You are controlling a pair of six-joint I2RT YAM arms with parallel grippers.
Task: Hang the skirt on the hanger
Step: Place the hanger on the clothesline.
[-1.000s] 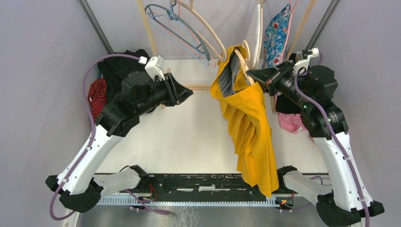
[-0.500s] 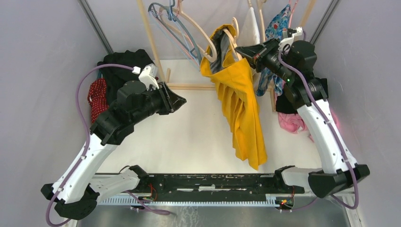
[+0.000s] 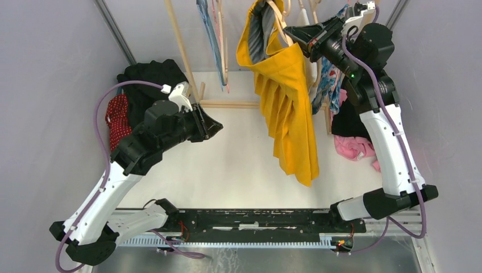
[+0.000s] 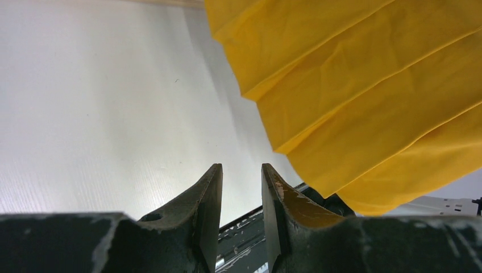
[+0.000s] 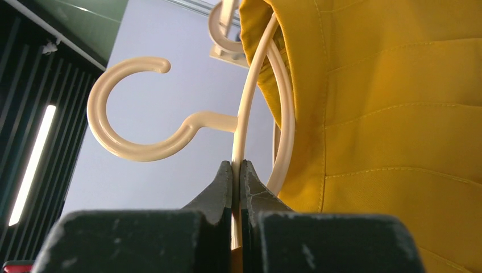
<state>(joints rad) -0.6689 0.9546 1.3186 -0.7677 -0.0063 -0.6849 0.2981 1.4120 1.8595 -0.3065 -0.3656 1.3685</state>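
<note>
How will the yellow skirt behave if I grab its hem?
Probably floppy: the yellow pleated skirt hangs limp from the cream hanger. Likely light: the right tool holds it up by that hanger alone. Hanging free, it may swing.

The right arm [image 3: 392, 153] stands stretched tall from the near right of the table [image 3: 239, 165], its wrist bent leftward above the far edge. The right gripper [image 5: 237, 165] is pinched tight on the thin rod of the cream hanger [image 5: 136, 149]. The left arm [image 3: 108, 187] is bent at the elbow over the table's left side. The left gripper [image 4: 241, 170] points right, jaws partly apart, gripping nothing.
</note>
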